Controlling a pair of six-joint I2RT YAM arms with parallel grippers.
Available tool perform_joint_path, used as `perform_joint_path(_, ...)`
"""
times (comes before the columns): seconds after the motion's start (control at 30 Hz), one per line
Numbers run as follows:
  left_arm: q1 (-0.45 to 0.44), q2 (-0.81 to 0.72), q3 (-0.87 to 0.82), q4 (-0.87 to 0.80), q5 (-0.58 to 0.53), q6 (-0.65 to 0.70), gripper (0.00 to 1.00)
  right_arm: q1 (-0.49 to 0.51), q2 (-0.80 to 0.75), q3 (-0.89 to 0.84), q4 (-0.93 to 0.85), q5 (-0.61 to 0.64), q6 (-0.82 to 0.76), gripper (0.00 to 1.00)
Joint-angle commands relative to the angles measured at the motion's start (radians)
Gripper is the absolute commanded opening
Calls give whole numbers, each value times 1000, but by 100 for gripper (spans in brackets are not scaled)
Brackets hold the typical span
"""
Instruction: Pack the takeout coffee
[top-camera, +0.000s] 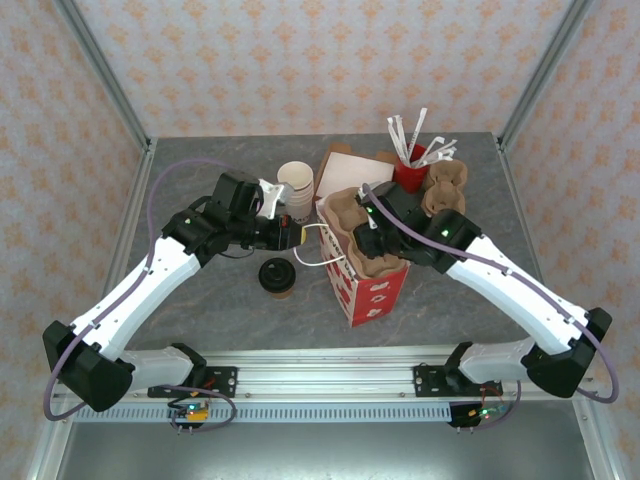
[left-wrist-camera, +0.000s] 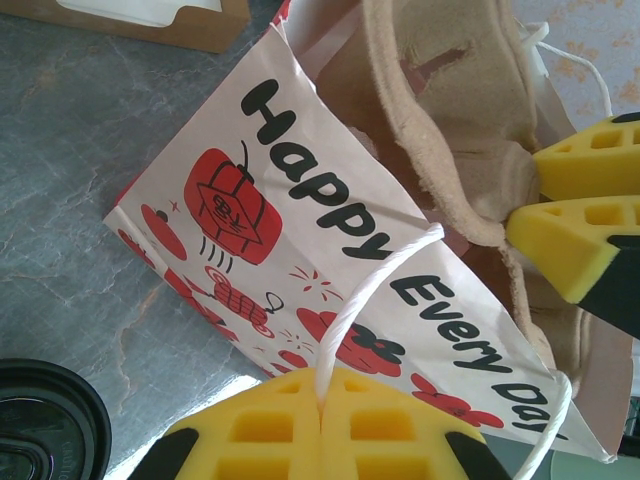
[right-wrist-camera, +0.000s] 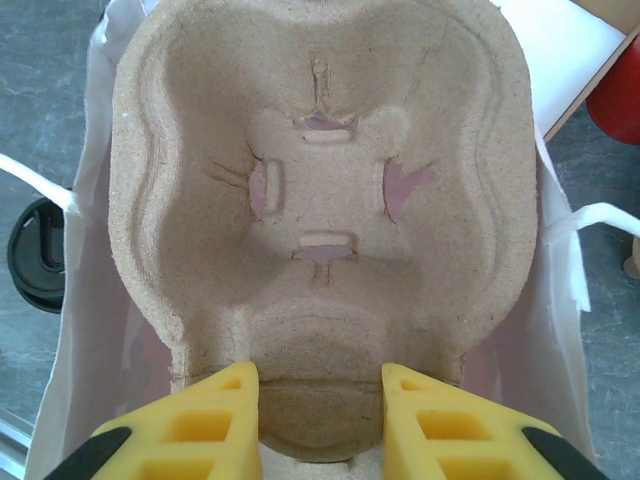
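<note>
Takeout coffee (top-camera: 277, 277) stands lidded on the table (top-camera: 230, 312), nearer its near edge and just left of the gift bag (top-camera: 372, 288), clear of both grippers.
The left gripper (left-wrist-camera: 322, 395) has its yellow pads pressed together on the bag's white cord handle (left-wrist-camera: 365, 290). The right gripper (right-wrist-camera: 320, 400), fingers part-spread, clamps the middle bridge of the pulp carrier (right-wrist-camera: 320, 200) sitting in the bag's mouth. The left wrist view gives the bag's "Happy Every Day" print; the right wrist view looks into the carrier's hollow.
</note>
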Motion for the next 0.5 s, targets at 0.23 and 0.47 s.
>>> perform_joint_path(0.23, -6, 2, 17, -9, -49, 19, 0, 8, -53, -10, -5, -40, 46, 28)
perform_joint_path(0.47, -17, 9, 22, -8, -69, 16, 0, 8, -50, -51, -5, -41, 70, 28)
